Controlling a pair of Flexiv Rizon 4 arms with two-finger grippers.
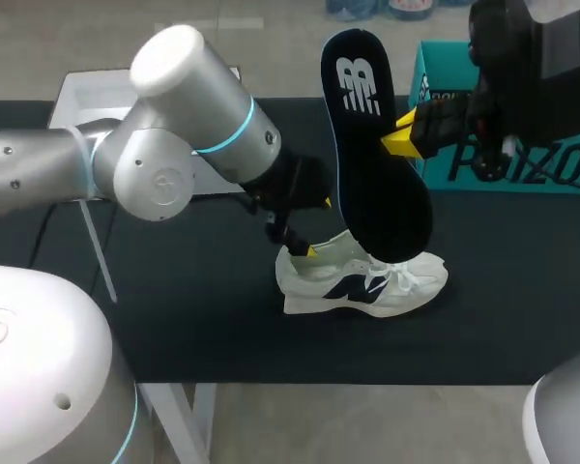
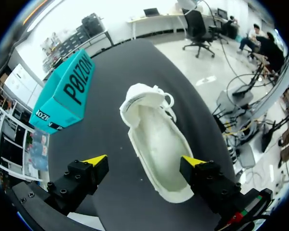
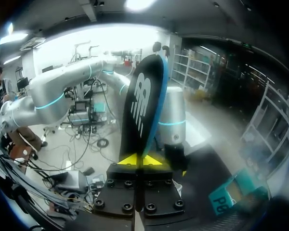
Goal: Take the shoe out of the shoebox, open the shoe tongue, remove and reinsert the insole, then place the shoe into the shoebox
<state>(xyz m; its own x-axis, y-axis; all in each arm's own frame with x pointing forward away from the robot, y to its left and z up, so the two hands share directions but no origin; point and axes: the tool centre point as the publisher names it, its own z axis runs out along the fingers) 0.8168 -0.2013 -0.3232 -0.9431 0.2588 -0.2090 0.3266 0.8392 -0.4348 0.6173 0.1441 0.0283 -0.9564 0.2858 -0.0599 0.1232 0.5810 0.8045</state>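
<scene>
The right gripper [image 1: 403, 135] is pinching the black insole [image 1: 375, 188] by one long edge, its yellow tips closed tight on it, and is holding it upright in the air above the table. In the head view the insole's lower end is hanging in front of the white shoe [image 1: 367, 282] and hiding part of its opening. The shoe is standing on its sole near the middle of the table, toe to the right and heel to the left. The left gripper [image 1: 318, 228] is hovering at the heel with its fingers spread wide; in its wrist view the shoe [image 2: 156, 144] is lying between and ahead of the tips, and whether either tip is touching it cannot be told. The teal shoebox [image 1: 522, 159] is sitting at the far right, well apart from the shoe, partly blocked by the right arm. A white flat thing [image 1: 77, 97] is lying at the far left edge, half behind the left arm. A black cover [image 1: 203, 329] is lining the table.
</scene>
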